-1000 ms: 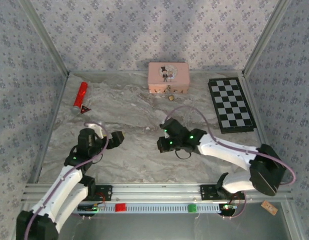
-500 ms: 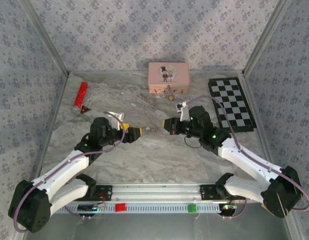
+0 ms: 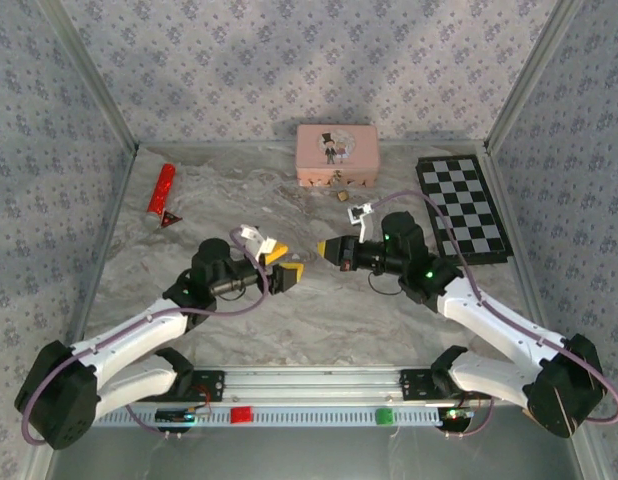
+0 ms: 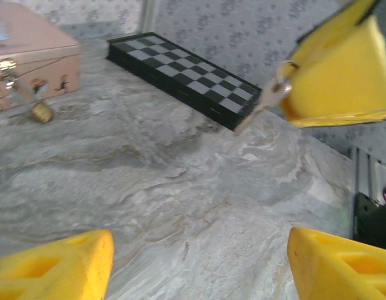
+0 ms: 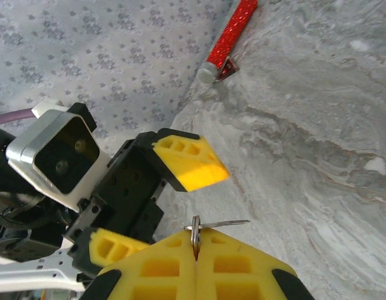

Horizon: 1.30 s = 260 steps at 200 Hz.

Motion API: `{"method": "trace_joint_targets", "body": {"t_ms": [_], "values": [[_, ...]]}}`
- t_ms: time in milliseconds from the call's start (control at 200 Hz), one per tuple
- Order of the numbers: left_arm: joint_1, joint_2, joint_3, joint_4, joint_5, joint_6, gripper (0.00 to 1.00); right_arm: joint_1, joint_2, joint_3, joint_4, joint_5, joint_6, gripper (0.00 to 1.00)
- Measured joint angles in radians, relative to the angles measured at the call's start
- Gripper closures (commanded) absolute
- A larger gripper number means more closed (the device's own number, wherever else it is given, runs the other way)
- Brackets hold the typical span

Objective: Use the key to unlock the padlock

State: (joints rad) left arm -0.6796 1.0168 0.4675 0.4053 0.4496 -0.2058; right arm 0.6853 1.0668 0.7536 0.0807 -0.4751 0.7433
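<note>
Found the padlock (image 3: pixel 341 196) lying on the marbled tabletop (image 3: pixel 319 320) on the far side, just in front of the pink box (image 3: pixel 336 155) and below its clasp, with nothing gripping it. From the left wrist, saw the same brass body (image 4: pixel 42 112) resting beside the box's near edge.

Nearer, around the middle of the tabletop, saw the key (image 5: pixel 208 226) pinched edge-on in the closed right fingers (image 3: pixel 331 250), its blade sticking out sideways past the yellow tips. Held it off the surface, well apart from the padlock.

Facing those from the left, saw the left fingers (image 3: pixel 289 272) spread apart with nothing between them. Stood close to the right tips without touching them or the key.

Farther out, noted a folded black-and-white chessboard (image 3: pixel 461 208) lying flat at the far right. Noted also a red glittery stick (image 3: pixel 161 190) at the far left beside the wall, with a small dark triangular piece at its near end.
</note>
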Motion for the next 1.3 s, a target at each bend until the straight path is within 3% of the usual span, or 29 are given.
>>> {"method": "trace_joint_targets", "body": {"t_ms": [355,500,865,979,1299], "values": [[-0.023,0.065,0.008,0.068,0.031,0.241,0.46,0.052,-0.005,0.003,0.021,-0.027,-0.011,1.0],[-0.023,0.079,0.02,0.069,0.042,0.301,0.55,0.066,-0.01,0.003,0.031,-0.027,-0.011,1.0],[-0.023,0.077,0.037,0.096,0.071,0.33,0.6,0.092,0.003,0.003,0.076,-0.027,-0.01,1.0],[-0.023,0.067,0.037,0.095,0.07,0.342,0.7,0.101,0.009,0.003,0.082,-0.026,-0.01,1.0],[-0.022,0.017,0.048,0.076,0.074,0.363,0.75,0.122,0.027,0.004,0.097,-0.001,-0.01,1.0]]}}
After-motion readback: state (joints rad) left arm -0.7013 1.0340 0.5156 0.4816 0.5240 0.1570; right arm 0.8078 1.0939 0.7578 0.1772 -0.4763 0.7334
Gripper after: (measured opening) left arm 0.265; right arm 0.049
